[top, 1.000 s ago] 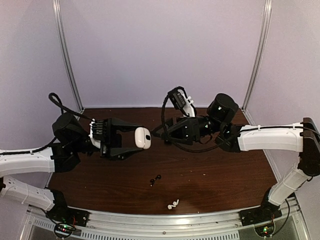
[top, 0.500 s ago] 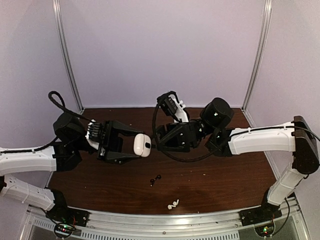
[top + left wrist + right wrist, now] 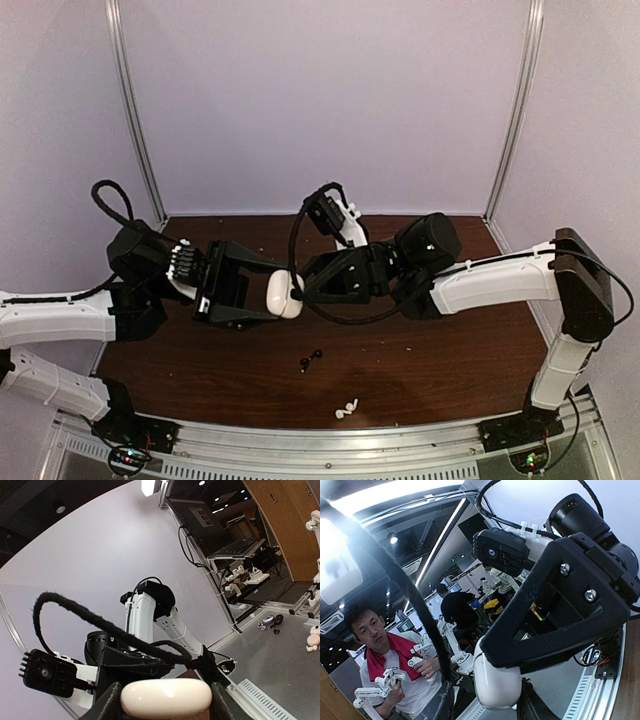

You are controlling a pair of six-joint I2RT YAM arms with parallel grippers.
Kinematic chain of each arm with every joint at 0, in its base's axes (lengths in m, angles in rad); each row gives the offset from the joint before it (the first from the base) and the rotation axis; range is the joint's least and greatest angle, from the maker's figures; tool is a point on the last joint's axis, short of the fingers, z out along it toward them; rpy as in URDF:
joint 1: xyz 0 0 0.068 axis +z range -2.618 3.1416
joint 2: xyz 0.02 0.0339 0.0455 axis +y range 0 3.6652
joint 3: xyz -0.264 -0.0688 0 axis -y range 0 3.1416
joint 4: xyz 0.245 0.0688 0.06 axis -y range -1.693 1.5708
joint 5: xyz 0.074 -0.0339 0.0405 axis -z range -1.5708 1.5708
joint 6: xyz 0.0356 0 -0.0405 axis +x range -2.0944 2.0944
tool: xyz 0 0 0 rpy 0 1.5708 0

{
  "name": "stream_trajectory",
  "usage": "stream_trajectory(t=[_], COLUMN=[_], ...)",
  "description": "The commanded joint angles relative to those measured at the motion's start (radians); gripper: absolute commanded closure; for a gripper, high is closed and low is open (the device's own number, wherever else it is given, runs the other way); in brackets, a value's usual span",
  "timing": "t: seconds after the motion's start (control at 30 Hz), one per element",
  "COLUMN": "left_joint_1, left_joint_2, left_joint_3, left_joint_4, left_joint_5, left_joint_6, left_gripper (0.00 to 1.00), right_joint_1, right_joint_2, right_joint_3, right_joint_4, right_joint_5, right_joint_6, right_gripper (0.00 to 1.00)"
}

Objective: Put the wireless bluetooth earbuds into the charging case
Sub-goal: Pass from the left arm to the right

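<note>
The dark brown wooden table sits below it all, and both arms are up off it, meeting over its middle. The white-and-black right arm has swung in from the right over the last second and now reaches well across toward its partner. The white-and-black left arm has barely shifted, just a nudge inward to meet it.

Now the left gripper: it is clamped on the glossy white oval charging case, holding it in the air. Its own wrist view shows the case wedged snugly between the two black fingers, and the lid looks closed.

The right gripper was well apart from the case a second ago, and now its tips are right at the case's free end. From its wrist camera the case sits between its two dark fingers, which have been drawing together. Whether they actually pinch the case yet, I cannot tell.

My read is that this is the approach for opening the lid, one arm bracing the case while the other works it. If so, no inserting has begun.

Down on the table toward the near edge lies the pair of tiny black stemmed earbuds. Closer still to the edge is the pair of tiny glossy white stemmed earbuds. Both pairs lie just where they lay a second ago, well apart from the case, and all four are yet to be picked up.
</note>
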State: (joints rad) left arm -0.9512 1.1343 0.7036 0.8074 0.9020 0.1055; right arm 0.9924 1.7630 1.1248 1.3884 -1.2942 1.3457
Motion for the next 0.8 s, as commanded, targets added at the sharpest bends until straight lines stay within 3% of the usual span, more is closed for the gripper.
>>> stream_trajectory(t=[0.0,0.77], left_joint_1=[0.000,0.000], left_joint_2=[0.014,0.059], left_joint_3=[0.027,0.054], left_joint_4=[0.034,0.033], left_joint_5=[0.002,0.024], left_joint_6=[-0.010,-0.014], left_gripper=[0.84,0.88], right_joint_1=[0.015,0.020], right_joint_2=[0.004,0.016], right_joint_3=[0.040,0.076], right_joint_4=[0.116,0.027], right_joint_5=[-0.024,-0.027], right_joint_6=[0.062,0.009], right_gripper=[0.59,0.69])
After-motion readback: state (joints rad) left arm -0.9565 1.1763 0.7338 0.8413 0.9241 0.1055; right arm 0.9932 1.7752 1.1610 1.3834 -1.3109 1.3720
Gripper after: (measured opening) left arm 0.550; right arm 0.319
